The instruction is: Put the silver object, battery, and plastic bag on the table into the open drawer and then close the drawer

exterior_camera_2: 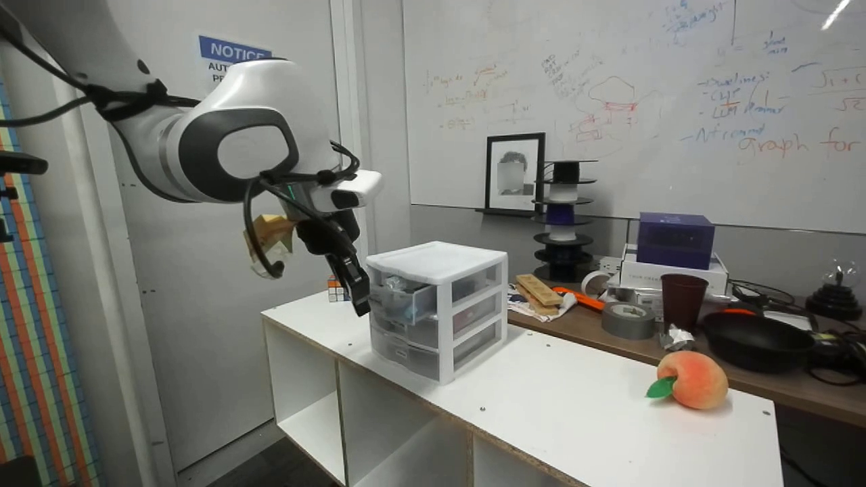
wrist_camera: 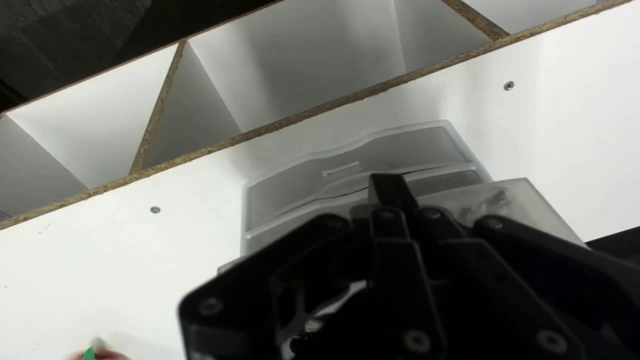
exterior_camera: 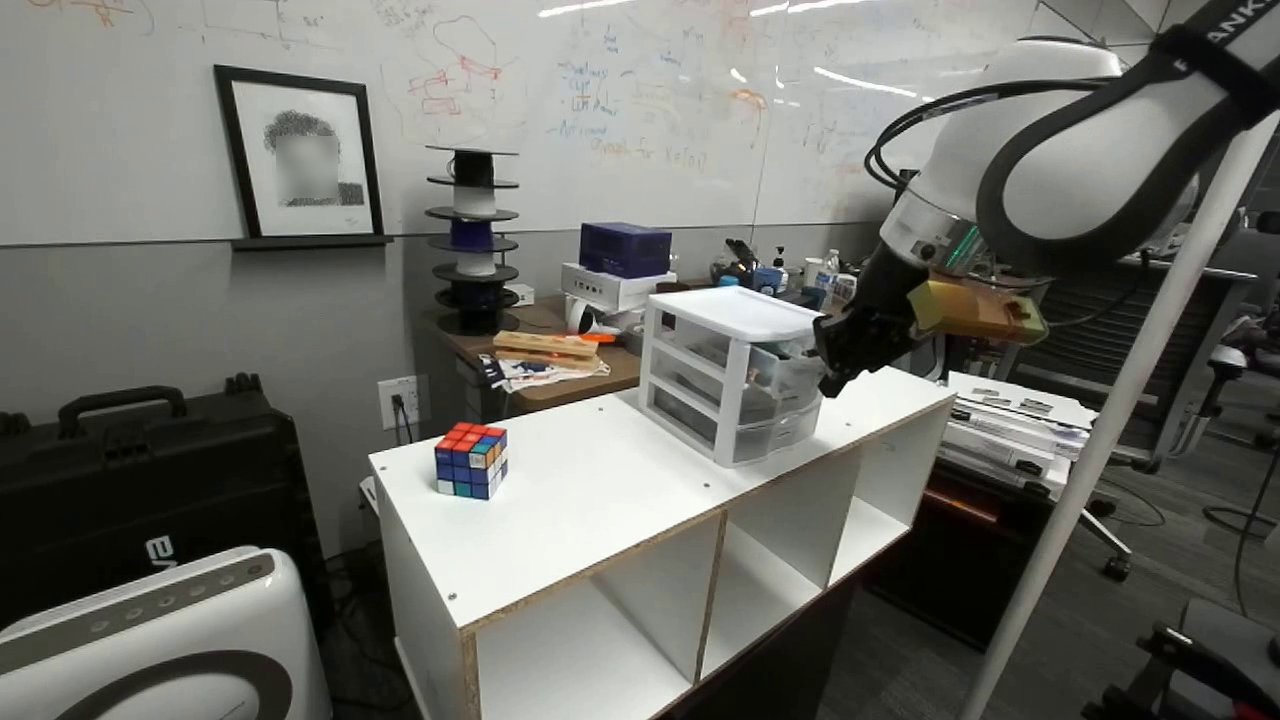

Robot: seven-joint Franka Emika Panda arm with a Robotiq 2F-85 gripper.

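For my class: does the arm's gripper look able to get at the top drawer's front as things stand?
Probably yes: the gripper hangs just in front of the top drawer, which is partly pulled out, and nothing shows between them in either exterior view; whether they touch, I can't tell.

Well right of the fingers (exterior_camera_2: 360,297) in an exterior view are the peach (exterior_camera_2: 700,380), pan (exterior_camera_2: 758,341), tape (exterior_camera_2: 628,321) and cup (exterior_camera_2: 683,301); the sign (exterior_camera_2: 230,51) higher left. In an exterior view, the cube (exterior_camera: 470,460) sits left of and below the fingers, the frame (exterior_camera: 300,155) and spools (exterior_camera: 472,238) higher left.
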